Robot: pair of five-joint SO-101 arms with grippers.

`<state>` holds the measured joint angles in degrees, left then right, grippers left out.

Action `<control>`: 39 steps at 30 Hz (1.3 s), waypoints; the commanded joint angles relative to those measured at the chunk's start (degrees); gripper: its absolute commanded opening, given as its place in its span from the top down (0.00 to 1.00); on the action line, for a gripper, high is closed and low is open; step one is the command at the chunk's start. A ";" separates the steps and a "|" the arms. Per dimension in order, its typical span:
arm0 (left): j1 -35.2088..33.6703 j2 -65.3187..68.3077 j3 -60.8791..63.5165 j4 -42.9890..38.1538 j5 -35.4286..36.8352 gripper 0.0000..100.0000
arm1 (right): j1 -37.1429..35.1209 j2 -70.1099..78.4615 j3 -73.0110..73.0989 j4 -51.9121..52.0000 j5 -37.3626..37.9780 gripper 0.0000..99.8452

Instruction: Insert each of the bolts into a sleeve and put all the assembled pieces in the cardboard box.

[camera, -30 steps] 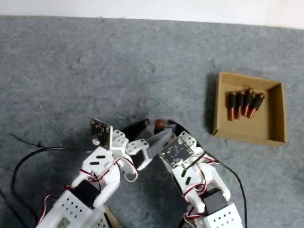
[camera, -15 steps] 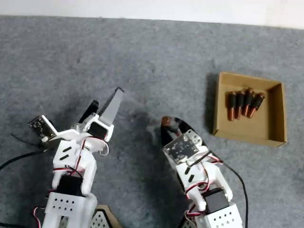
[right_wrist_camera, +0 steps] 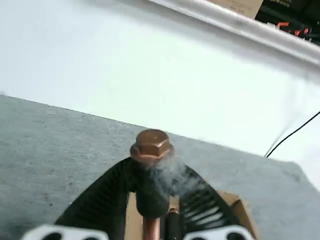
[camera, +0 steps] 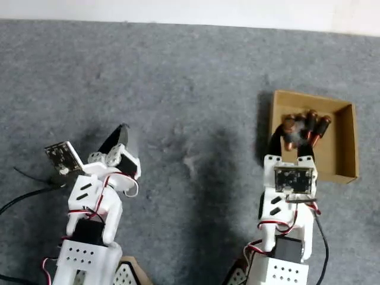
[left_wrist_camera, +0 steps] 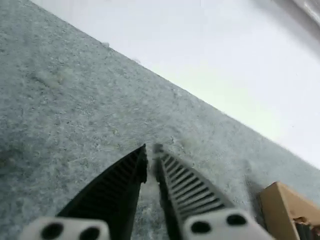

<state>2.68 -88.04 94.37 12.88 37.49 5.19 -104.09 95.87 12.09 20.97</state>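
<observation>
Right claw [camera: 291,141]: clamped on a copper-headed bolt seated in a black cylindrical sleeve [camera: 289,127]; gripped by the sleeve, with the hexagonal head standing clear above the fingertips in the right wrist view.
Held piece: hung over the left part of the open brown cardboard box [camera: 332,160]; could not tell whether it touched the box floor.
Cardboard box: sat near the right edge of the grey felt-covered table [camera: 178,71], roughly midway between the far and near edges.
Other bolt-and-sleeve pieces [camera: 320,127]: lay side by side inside the box near its far wall, just beside the held one and partly hidden by it.
Left claw [camera: 123,135]: drawn in to a thin slit, with nothing between the ribbed fingers; poised over the left half of the table, well apart from the box.
</observation>
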 commanded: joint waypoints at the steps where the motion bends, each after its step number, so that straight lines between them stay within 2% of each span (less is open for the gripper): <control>1: 0.75 -1.10 0.31 -0.70 -0.97 0.97 | 0.66 0.22 4.79 -2.42 2.02 1.00; 4: 1.01 -1.10 1.10 -0.70 -0.97 0.97 | 0.66 5.67 0.04 -2.33 2.02 0.99; 7: 0.92 -1.10 1.89 -0.70 -0.97 0.97 | 1.01 17.80 -8.04 -2.42 2.02 0.99; 12: 0.75 -1.10 2.42 -0.53 -1.05 0.97 | 5.32 44.70 -24.92 -2.42 0.97 0.99; 17: 0.75 -1.10 3.30 -0.62 -3.87 0.96 | 12.35 68.53 -42.24 -2.15 -4.04 0.99; 24: 0.84 -1.10 3.30 -0.44 -4.13 0.96 | 16.66 91.91 -58.15 -1.98 -4.31 0.99; 26: 0.84 -1.10 3.30 -0.44 -4.13 0.96 | 17.10 95.16 -59.74 -1.98 -4.31 0.96; 32: 1.01 -1.10 3.30 -0.44 -4.13 0.96 | 15.34 98.33 -59.38 -1.54 -4.22 0.70; 39: 1.01 -1.10 3.30 -0.44 -4.13 0.96 | 10.68 89.63 -55.69 7.25 -4.31 0.69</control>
<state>2.68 -88.04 96.22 12.88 33.80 19.16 -8.18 39.78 15.08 17.19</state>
